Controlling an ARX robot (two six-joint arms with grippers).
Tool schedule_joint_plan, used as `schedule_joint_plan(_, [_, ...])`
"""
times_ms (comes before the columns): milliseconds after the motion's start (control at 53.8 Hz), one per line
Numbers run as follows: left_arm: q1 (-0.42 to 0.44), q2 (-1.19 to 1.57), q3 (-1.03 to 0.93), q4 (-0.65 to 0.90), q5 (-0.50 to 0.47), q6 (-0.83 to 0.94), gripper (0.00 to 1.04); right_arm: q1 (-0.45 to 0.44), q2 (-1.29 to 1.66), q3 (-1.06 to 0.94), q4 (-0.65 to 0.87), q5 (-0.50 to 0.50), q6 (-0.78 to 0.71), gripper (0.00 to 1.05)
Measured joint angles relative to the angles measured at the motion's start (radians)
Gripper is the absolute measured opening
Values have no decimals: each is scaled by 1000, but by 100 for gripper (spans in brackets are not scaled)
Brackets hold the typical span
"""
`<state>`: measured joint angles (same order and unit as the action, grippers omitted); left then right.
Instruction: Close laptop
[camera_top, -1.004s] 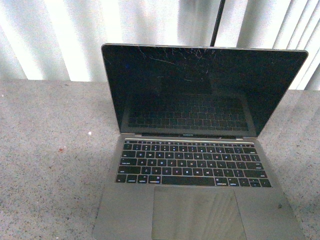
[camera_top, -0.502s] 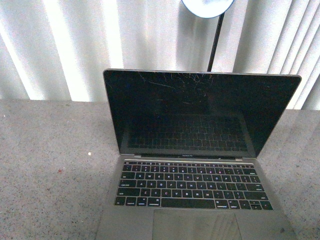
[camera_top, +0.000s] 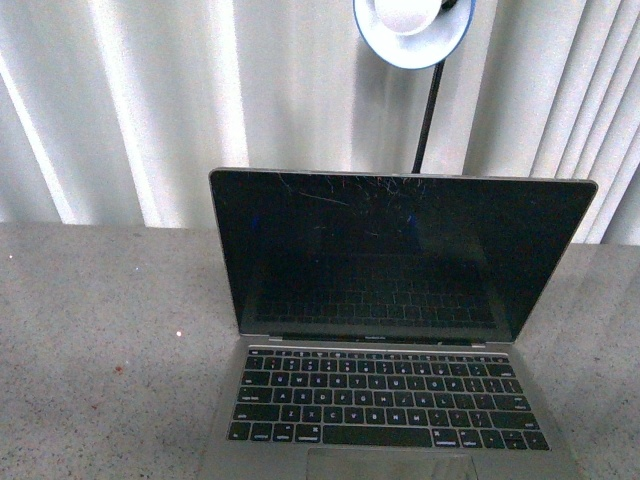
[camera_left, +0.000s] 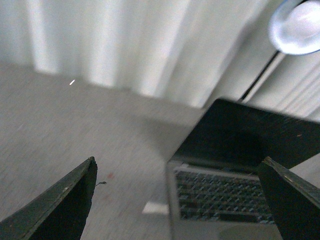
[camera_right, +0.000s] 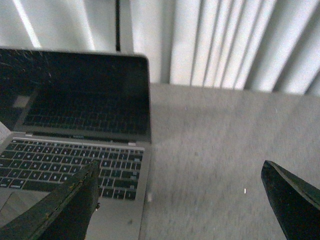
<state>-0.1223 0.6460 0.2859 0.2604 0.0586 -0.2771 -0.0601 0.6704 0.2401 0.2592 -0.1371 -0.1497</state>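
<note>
The laptop (camera_top: 400, 330) sits open on the grey table (camera_top: 100, 330), its screen upright and facing the robot, the lid's top edge running crosswise between the two arms. The left gripper (camera_left: 178, 162) is spread wide and empty, with the laptop ahead of it and off toward the other arm. The right gripper (camera_right: 180, 165) is likewise wide and empty, with the keyboard just ahead on its inner side. The right looks the nearer, I'd say. Either one must reach over that top edge and draw it down toward the robot.
</note>
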Motion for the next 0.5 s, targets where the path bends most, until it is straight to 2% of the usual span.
schedule_joint_plan(37, [-8, 70, 37, 55, 20, 9, 98, -11, 98, 35, 85, -27, -53, 97])
schedule_joint_plan(112, [-42, 248, 133, 157, -5, 53, 98, -17, 288, 106, 220, -64, -166, 97])
schedule_joint_plan(260, [-116, 508, 286, 186, -38, 149, 98, -14, 481, 202, 258, -119, -288, 97])
schedule_joint_plan(409, [-185, 682, 458, 160, -75, 268, 98, -9, 564, 288, 267, -264, -356, 97])
schedule_joint_plan(502, [-211, 756, 542, 128, -101, 310, 98, -8, 604, 345, 236, -294, -393, 97])
